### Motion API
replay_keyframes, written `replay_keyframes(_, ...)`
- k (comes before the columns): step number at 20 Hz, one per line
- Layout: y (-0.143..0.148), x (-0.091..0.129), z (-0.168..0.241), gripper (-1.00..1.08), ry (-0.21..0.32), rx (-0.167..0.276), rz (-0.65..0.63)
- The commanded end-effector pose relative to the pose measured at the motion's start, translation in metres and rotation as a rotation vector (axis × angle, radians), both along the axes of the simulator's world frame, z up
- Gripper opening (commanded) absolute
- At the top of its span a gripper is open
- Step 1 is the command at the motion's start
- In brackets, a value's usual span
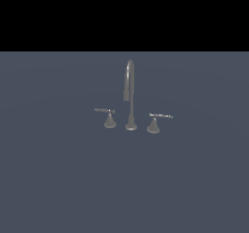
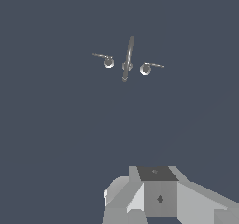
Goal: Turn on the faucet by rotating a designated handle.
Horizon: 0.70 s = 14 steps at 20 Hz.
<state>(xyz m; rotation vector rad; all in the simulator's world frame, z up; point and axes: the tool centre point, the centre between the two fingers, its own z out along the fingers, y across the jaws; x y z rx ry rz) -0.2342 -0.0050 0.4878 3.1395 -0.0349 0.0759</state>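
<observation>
Exterior view: faucet (image 1: 130,95) stands mid-surface (image 1: 58,188); one gooseneck spout (image 1: 129,81) and two lever handles. Target handle (image 1: 154,123) sits at 3 o'clock of the spout base, its lever running along the 9–3 line with the tip at 3. Twin handle (image 1: 110,119) is at 9 o'clock. No arm is visible in this view.

Wrist view: handle (image 2: 146,68) lies well apart from the gripper body (image 2: 158,195), ahead of it. Fingers out of frame; opening cannot be judged.

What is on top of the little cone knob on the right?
A thin lever sits on top of the handle, pointing to the exterior view's right. The knob stands on the plain grey floor. Nothing shows what is inside the knob, because its shell covers that.
</observation>
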Motion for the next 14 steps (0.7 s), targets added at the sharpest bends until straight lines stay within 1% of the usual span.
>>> replay_keyframes(1,0.0,0.0,0.0,-1.0,0.0,0.0,0.0)
replay_keyframes(9,0.013,-0.005,-0.002,-1.0,0.016,0.01,0.0)
replay_keyframes(14,0.014,-0.006,-0.002,-1.0,0.017,0.011,0.002)
